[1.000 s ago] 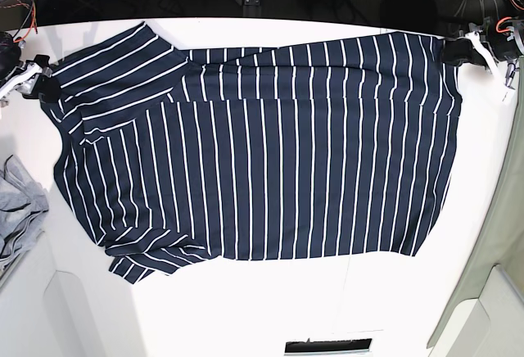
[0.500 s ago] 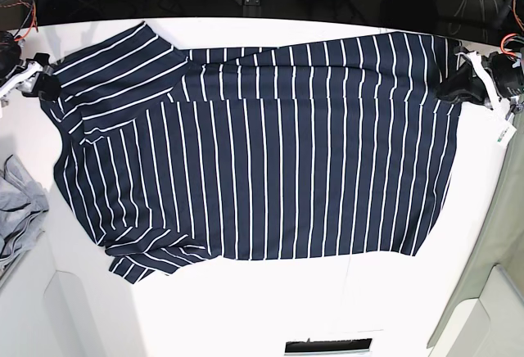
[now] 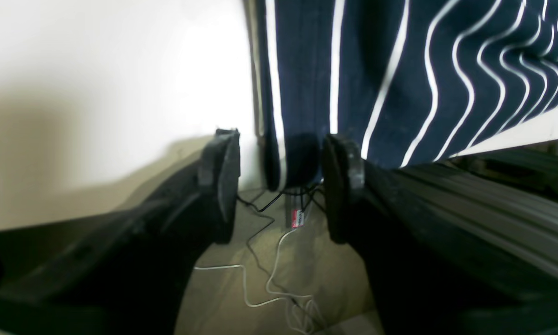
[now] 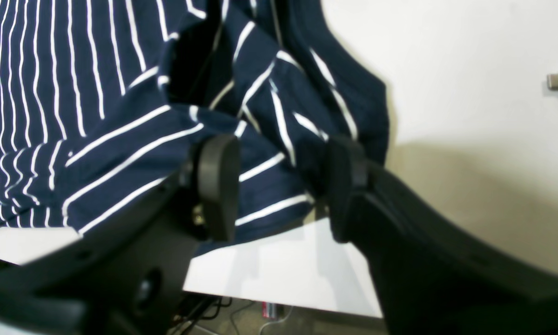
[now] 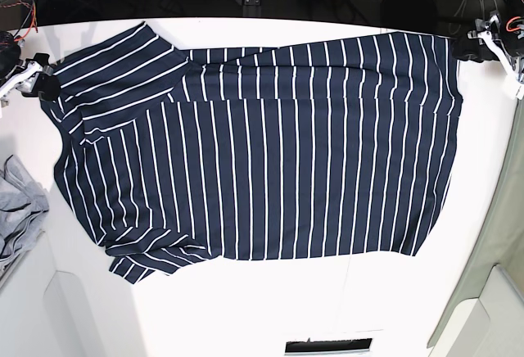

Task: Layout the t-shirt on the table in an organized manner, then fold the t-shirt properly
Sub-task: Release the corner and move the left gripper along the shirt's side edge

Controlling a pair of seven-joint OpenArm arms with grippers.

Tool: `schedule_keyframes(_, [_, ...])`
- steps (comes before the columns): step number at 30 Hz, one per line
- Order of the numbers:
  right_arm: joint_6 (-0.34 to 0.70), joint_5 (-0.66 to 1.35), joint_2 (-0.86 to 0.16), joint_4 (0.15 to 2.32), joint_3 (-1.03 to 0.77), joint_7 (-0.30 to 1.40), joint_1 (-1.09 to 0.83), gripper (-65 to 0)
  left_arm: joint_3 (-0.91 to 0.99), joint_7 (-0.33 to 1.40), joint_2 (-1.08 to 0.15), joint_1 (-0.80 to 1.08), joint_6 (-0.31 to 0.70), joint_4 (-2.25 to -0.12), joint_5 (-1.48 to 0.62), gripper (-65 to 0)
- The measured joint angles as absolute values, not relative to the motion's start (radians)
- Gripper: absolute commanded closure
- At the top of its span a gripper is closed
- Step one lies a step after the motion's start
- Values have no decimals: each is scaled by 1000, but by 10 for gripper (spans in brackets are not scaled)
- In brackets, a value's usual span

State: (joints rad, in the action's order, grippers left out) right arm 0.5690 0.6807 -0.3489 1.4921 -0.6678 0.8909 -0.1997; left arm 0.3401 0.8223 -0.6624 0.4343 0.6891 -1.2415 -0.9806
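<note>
Beyond the table (image 5: 246,316), trailing cables (image 3: 265,232).

On base cam I had bare tabletop (image 5: 246,312) at 6 o'clock, below the shirt (image 5: 286,177), w/ a dark slot (image 5: 328,346) at the bottom edge. Folds blocked a flat slide at 7 o'clock; grey cloth (image 5: 20,210) sat at 9, beyond a narrow bare strip.

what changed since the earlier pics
The left gripper first moved down along the t-shirt's upper corner in the base view, toward the viewer, then went back up and a little outward to the right. In the left wrist view its jaws now stand open. The right gripper and the t-shirt's main spread look the same.
</note>
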Motion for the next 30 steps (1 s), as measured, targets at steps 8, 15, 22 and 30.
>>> schedule_keyframes(8, [569,684,-349,1492,-668,891,-200,-297,348,847,-599,432,698,-1243,-1009,-309])
schedule_keyframes(15, [569,683,-348,1492,-668,891,-200,-297,348,855,-586,432,696,-1248,-996,-4])
schedule_keyframes(22, [569,683,-348,1492,-668,891,-200,-297,343,920,-613,440,689,-1385,-1115,0])
schedule_keyframes(30, [569,684,-349,1492,-668,891,-200,-297,343,920,-667,432,689,-1593,-1171,0])
